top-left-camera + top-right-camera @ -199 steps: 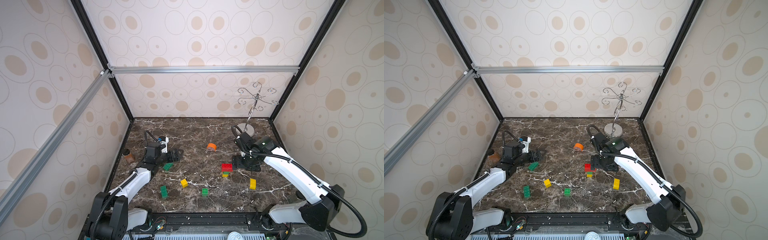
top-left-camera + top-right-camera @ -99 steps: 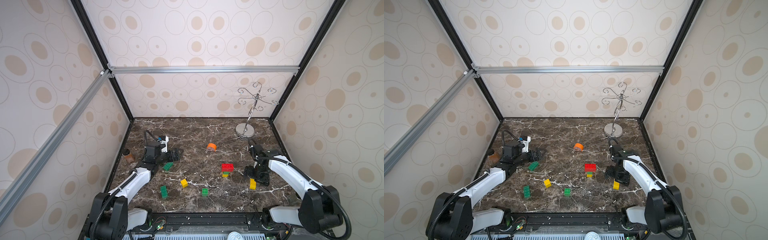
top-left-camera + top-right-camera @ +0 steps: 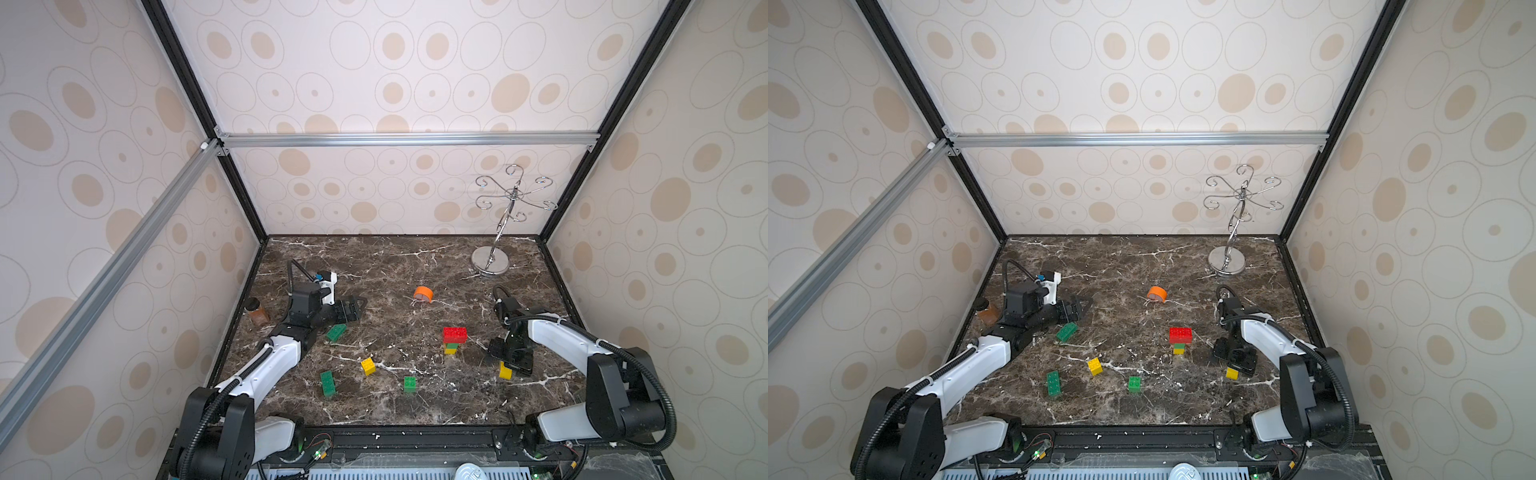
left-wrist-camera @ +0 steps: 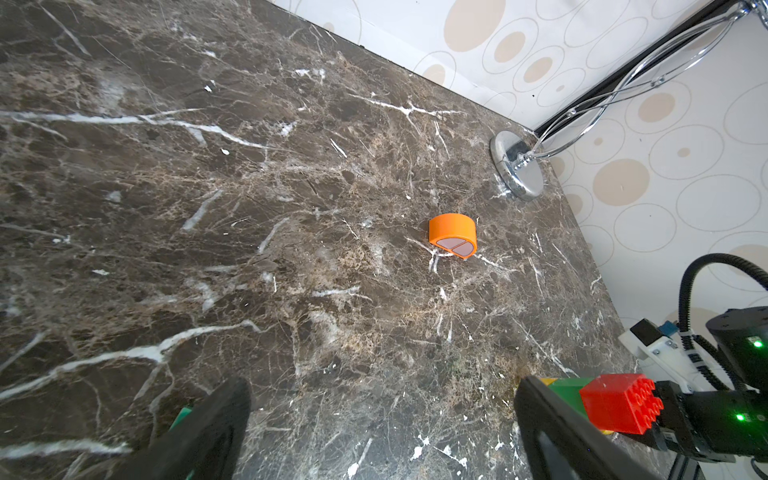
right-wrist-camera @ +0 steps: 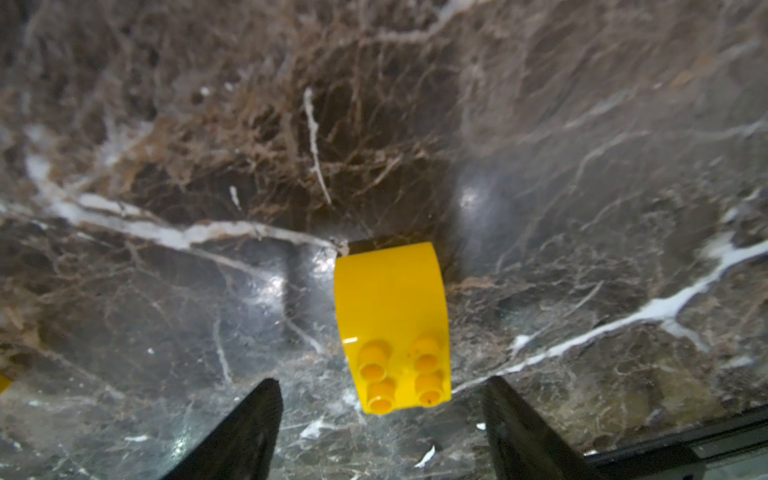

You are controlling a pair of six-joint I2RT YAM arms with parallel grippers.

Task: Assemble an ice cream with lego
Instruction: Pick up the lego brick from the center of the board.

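Two arms reach over the marble table [image 3: 415,266]. The right one folds down at 4 o'clock, and the right gripper [image 3: 513,360] hangs over the yellow dome [image 5: 390,316] with its jaws partly apart, empty and clear of it. The dome's long axis runs out from between the fingers, studs nearest them. The left gripper [image 3: 353,308], wide and empty, hovers at 10 o'clock beside a green brick [image 3: 336,332]. The red-topped stack [image 3: 454,335] stands apart at the dome's 9 o'clock.

table [image 5: 166,291]: dark veined marble-look stone, polished, glossy with soft reflections
yellow dome piece [image 5: 390,299], just ahead of the right gripper [image 5: 380,395]: smooth, glossy plastic
orange dome piece [image 4: 451,227], well ahead of the left gripper [image 4: 382,384]: smooth plastic, duller sheen
red brick [image 4: 615,405]: shiny plastic
wire stand [image 4: 517,174]: mirror-bright chromed metal
fingers [image 5: 249,424]: matt black
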